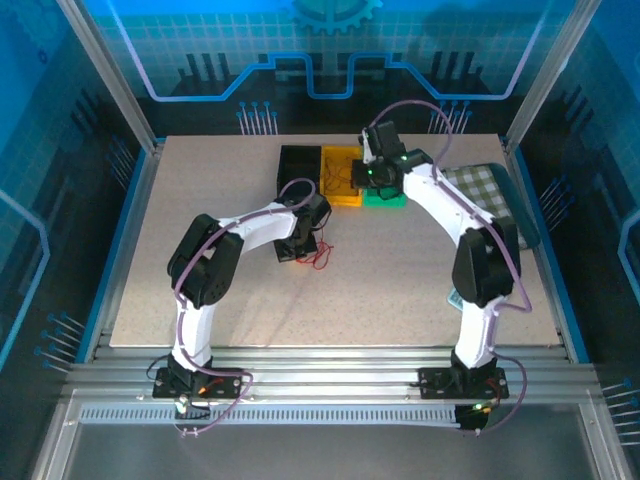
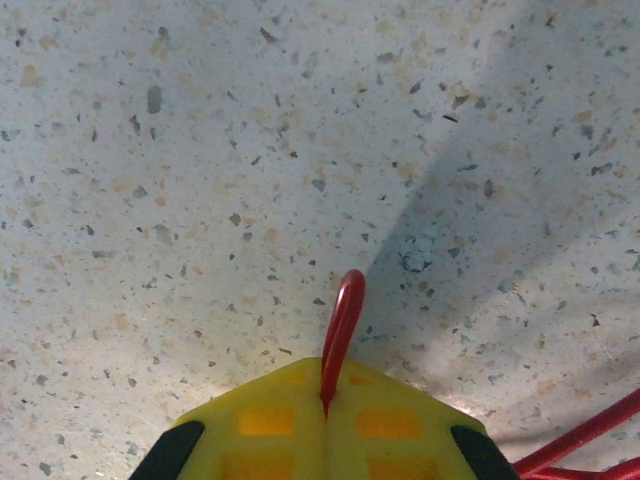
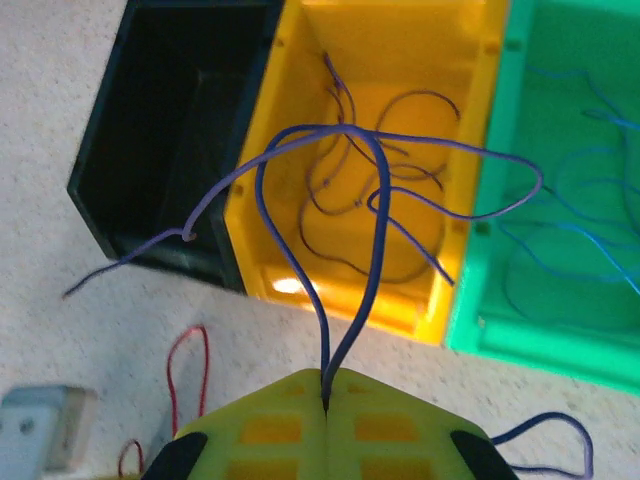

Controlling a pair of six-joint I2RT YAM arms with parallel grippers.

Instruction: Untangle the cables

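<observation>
between the two yellow fingers (image 2: pixel 265 425) of the left gripper (image 2: pixel 325 390), pressed flat together, a thin glossy red wire (image 2: pixel 341 320) is pinched at the seam. a short narrow loop of it stands out past the tips above the pale speckled stone-look table (image 2: pixel 200 150). loose red wire strands (image 2: pixel 585 435) lie on the table at the lower right of that wrist view. from above, this gripper points down a little beyond the middle of the table, toward its far edge, and the loose red wire strands lie just beside it on its right.

the right gripper (image 3: pixel 327 388) is closed too. its yellow fingers (image 3: pixel 265 430) clamp thin limp blue-purple wires (image 3: pixel 378 220), which rise from the seam as two strands, cross one another and fan out sideways in the air. beneath them three open plastic bins stand touching in a row near the far edge of the table: a black rectangular bin (image 3: pixel 110 190) on the left, a yellow rectangular bin (image 3: pixel 420 310) in the middle, a green rectangular bin (image 3: pixel 520 345) on the right. thin dark brownish wires (image 3: pixel 415 95) curl loosely inside the yellow bin and thin blue wires (image 3: pixel 560 252) lie inside the green bin. the black bin is too dark to tell its contents. one more red wire loop (image 3: pixel 190 365) lies on the table in front of the black bin. a green-and-white checked cloth (image 1: pixel 480 185) lies toward the far right corner of the table, near the green bin.
</observation>
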